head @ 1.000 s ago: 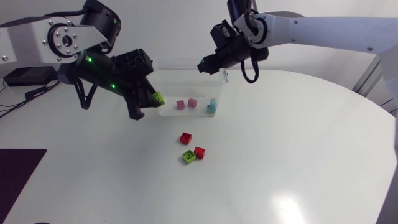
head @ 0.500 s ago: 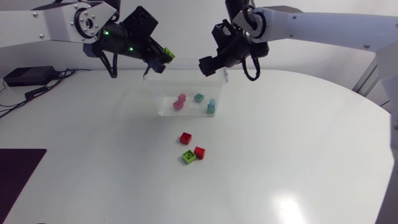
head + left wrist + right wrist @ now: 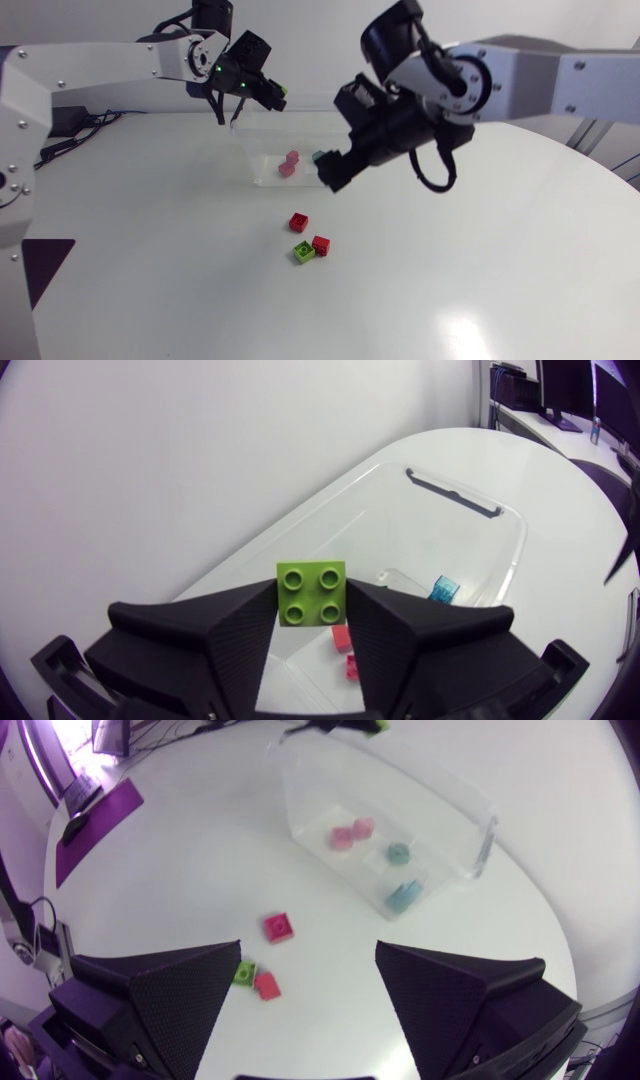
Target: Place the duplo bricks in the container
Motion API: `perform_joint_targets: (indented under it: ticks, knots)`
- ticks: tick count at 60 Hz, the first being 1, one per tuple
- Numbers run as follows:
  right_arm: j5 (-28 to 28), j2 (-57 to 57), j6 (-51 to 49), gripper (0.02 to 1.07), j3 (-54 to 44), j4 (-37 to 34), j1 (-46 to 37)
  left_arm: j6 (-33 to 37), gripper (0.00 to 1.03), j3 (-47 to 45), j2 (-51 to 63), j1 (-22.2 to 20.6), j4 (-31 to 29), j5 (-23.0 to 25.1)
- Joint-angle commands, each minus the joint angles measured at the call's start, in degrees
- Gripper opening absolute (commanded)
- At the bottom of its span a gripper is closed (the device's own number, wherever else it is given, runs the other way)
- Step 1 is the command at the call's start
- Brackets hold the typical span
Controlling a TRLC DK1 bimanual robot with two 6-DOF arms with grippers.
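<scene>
duplo bricks (image 3: pixel 290 163), four pink and teal, lie in the clear container (image 3: pixel 262 172); the left hand (image 3: pixel 266 94) grips a lime brick (image 3: pixel 311 594) above its far left rim. two red bricks (image 3: pixel 298 222) and a green brick (image 3: pixel 303 252) wait on the worktop (image 3: pixel 450 260), and the right hand (image 3: pixel 308 980) hangs wide open, empty, by the container's near side.

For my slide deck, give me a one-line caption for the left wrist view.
Left end effector grips a green duplo brick above the clear container holding pink bricks and a teal brick.
</scene>
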Motion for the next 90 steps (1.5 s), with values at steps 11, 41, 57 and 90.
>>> perform_joint_targets:
  ticks: [11,41,57,90]
  knots:
    - [-0.5,1.0,0.4,0.99,-12.2,3.8,2.8,-2.5,0.98,5.0,4.5,0.3,-1.5,-0.6]
    - [-3.9,14.8,-8.6,0.94,-8.7,5.3,2.1,3.3,0.98,-9.6,-17.4,-0.4,-13.1,-0.5]
    - [-4.3,19.7,-13.1,0.93,-3.8,2.5,0.9,11.0,0.98,-26.1,-31.5,0.5,-16.4,0.4]
    - [-6.9,26.6,-17.0,0.49,4.2,-3.6,1.3,20.5,0.98,-45.1,-41.6,1.8,-21.1,1.4]
